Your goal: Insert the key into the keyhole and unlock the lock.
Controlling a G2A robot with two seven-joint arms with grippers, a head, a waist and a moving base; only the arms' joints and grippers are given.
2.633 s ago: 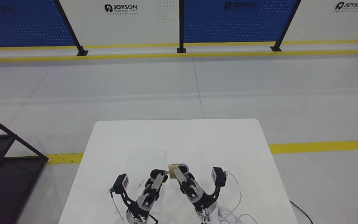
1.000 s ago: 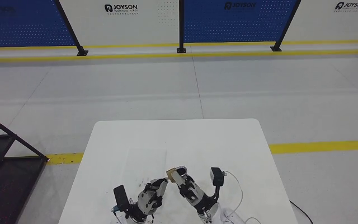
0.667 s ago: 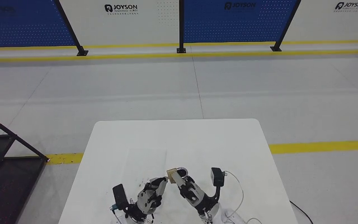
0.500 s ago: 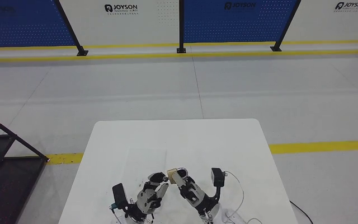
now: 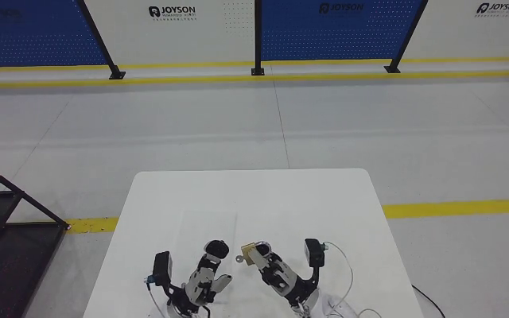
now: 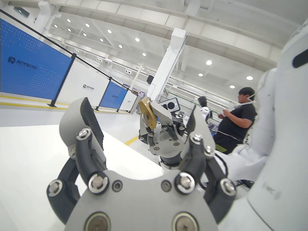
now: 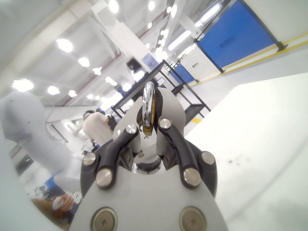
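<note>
A brass padlock (image 5: 247,253) with a silver shackle (image 7: 147,94) is held above the near part of the white table (image 5: 238,199). My right gripper (image 5: 256,256) is shut on its shackle, body pointing away from the wrist. My left gripper (image 5: 215,251) stands a short way to the left of the lock, apart from it. In the left wrist view its fingers (image 6: 92,121) are spread wide with nothing between them, and the padlock (image 6: 147,114) faces them from beyond in the right gripper (image 6: 166,121). A small silver key sticks out of the lock toward the left gripper.
A thin white cable (image 5: 343,274) loops off the right arm near the table's front right. A black metal rack (image 5: 24,215) stands off the table's left side. The far half of the tabletop (image 7: 252,121) is bare.
The left gripper was up against the padlock's left side; it has drawn back to the left and now stands open. The right gripper has kept the lock nearly still.
</note>
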